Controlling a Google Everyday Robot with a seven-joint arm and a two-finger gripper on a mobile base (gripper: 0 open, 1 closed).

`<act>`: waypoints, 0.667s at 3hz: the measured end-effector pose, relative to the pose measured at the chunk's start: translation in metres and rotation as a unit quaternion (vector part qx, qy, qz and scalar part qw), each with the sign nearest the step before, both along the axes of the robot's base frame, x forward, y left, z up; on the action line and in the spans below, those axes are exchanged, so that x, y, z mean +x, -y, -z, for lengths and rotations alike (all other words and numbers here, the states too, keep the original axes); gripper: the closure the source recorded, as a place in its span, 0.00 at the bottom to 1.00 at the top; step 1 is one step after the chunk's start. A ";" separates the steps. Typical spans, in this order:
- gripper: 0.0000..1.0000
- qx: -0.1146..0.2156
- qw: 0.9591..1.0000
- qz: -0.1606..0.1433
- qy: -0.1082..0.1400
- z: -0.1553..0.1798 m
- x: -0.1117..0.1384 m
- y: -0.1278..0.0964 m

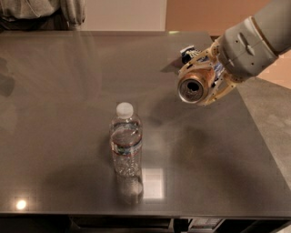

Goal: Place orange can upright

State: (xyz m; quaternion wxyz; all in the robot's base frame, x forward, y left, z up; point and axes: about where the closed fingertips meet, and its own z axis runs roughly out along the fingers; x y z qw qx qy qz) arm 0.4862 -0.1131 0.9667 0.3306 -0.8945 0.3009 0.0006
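Note:
The orange can (194,86) is held in the air above the right part of the grey table (68,91), tilted on its side with its silver end facing the camera. My gripper (205,78) is shut on the can, its pale fingers (220,92) wrapped around the can's body. The grey arm reaches in from the upper right. The can is clear of the table surface, which shows its shadow below.
A clear plastic water bottle (125,141) with a white cap stands upright near the table's front middle. A dark blue and white snack bag (185,53) lies partly hidden behind the gripper. A person's grey clothing (41,11) is at the far left edge.

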 end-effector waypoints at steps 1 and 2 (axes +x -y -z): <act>1.00 0.057 0.998 0.003 -0.023 -0.007 -0.007 -0.007; 1.00 0.105 0.993 0.001 -0.061 -0.003 -0.012 -0.016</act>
